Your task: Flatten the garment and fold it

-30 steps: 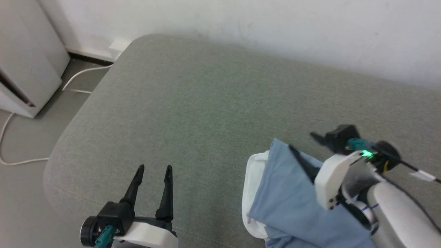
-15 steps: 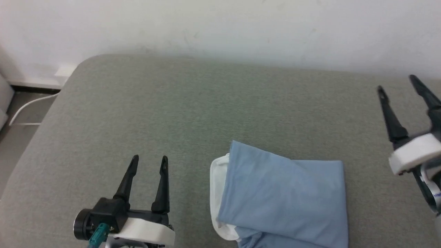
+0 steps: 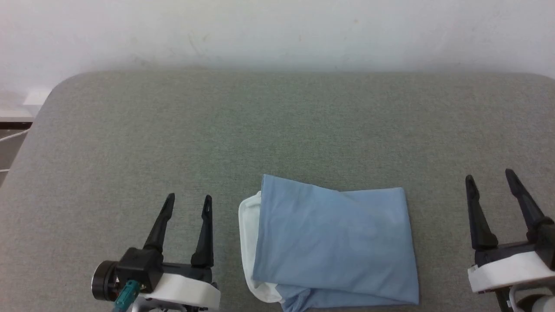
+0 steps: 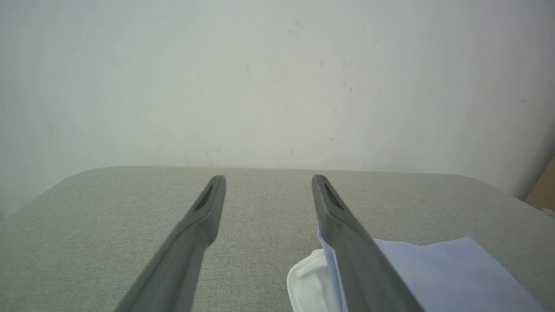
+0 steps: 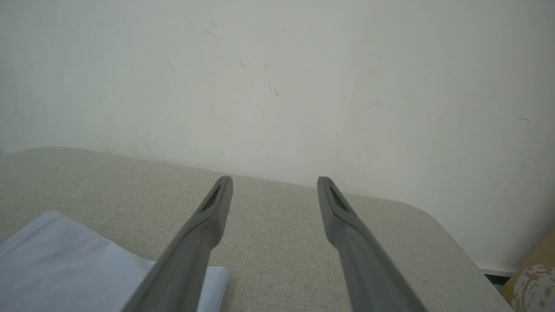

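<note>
The garment (image 3: 334, 240) lies folded into a light blue rectangle with a white edge peeking out on its left, near the front of the grey cushion (image 3: 277, 125). It also appears at lower right in the left wrist view as the garment (image 4: 433, 277), and at lower left in the right wrist view as the garment (image 5: 65, 268). My left gripper (image 3: 188, 200) hovers open to the left of it, holding nothing. My right gripper (image 3: 489, 177) hovers open to the right of it, also holding nothing. Both sets of fingers point toward the wall.
A pale wall (image 3: 277, 30) runs behind the cushion. The cushion's rounded left corner (image 3: 47, 99) drops to floor with a white cable (image 3: 11, 136). A tan patterned object (image 5: 535, 281) sits beyond the cushion's right end.
The head camera has swung right, centring the cushion. My right gripper has come off the garment, swung out to the right and risen a little beside it. The left gripper has moved closer to the garment.
</note>
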### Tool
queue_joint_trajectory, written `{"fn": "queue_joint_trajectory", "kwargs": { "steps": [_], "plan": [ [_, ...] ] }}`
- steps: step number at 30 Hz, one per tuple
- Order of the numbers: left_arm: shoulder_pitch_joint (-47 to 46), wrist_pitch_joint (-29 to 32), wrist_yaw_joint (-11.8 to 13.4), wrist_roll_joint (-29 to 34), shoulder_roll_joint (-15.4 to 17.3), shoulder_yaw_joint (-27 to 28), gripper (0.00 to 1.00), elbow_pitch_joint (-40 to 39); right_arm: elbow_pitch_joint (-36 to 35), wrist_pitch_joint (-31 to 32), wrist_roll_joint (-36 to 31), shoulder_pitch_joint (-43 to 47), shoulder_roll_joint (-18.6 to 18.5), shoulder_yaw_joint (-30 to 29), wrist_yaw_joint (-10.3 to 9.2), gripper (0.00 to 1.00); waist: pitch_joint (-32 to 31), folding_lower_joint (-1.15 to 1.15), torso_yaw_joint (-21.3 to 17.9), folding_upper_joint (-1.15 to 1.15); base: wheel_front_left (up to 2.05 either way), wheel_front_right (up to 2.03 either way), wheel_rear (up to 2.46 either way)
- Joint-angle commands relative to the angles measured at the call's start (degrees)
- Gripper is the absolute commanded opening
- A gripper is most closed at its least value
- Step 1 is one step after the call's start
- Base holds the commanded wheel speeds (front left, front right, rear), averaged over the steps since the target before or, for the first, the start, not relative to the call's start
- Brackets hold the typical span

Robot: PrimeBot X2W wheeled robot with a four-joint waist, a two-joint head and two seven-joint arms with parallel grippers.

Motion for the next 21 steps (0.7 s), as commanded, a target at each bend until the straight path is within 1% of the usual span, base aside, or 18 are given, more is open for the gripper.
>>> {"fn": "queue_joint_trajectory", "kwargs": {
  "steps": [1, 7, 11, 13, 15, 19, 21],
  "plan": [
    [0.0, -0.3, -0.1, 0.3, -0.1, 0.3, 1.00, 0.0, -0.5, -0.3, 0.0, 0.8, 0.3, 0.0, -0.11, 1.00, 0.5, 0.00, -0.6, 0.00, 0.00, 0.00, 0.00],
    [-0.5, -0.3, -0.5, 0.5, -0.1, 1.2, 1.00, 0.4, -1.0, 0.2, 0.3, 1.3, 0.0, 0.0, -0.11, 1.00, 0.7, 0.00, -0.9, 0.00, 0.00, 0.00, 0.00],
    [-0.8, -0.3, -0.8, 0.7, -0.1, 1.1, 1.00, 0.4, -1.2, 3.6, 4.3, 1.7, 0.1, 0.2, -0.11, 1.00, 1.3, 0.00, -0.6, 0.00, 0.00, 0.00, 0.00],
    [-1.1, -0.3, -0.8, 0.6, -0.1, 0.9, 1.00, 0.4, -1.2, 7.1, 7.4, 1.9, -1.1, 0.8, -0.11, 1.00, 1.9, 0.00, -0.4, 0.00, 0.00, 0.00, 0.00],
    [-1.3, -0.3, -0.8, 0.7, -0.1, 0.8, 1.00, 0.5, -1.1, 12.4, 12.1, 2.1, -2.7, 1.8, -0.11, 1.00, 2.6, 0.00, -0.3, 0.00, 0.00, 0.00, 0.00],
    [-1.9, -0.3, -0.9, 0.8, -0.1, 0.6, 1.00, 0.7, -1.7, 23.9, 22.5, 1.7, -7.5, 4.0, -0.11, 1.00, 4.5, 0.00, 0.2, 0.00, 0.00, 0.00, 0.00],
    [-2.2, -0.3, -0.9, 0.9, -0.1, 0.5, 1.00, 0.7, -1.5, 29.9, 28.8, 1.3, -8.8, 4.6, -0.11, 1.00, 5.5, 0.00, 0.5, 0.00, 0.00, 0.00, 0.00]
  ]
}}
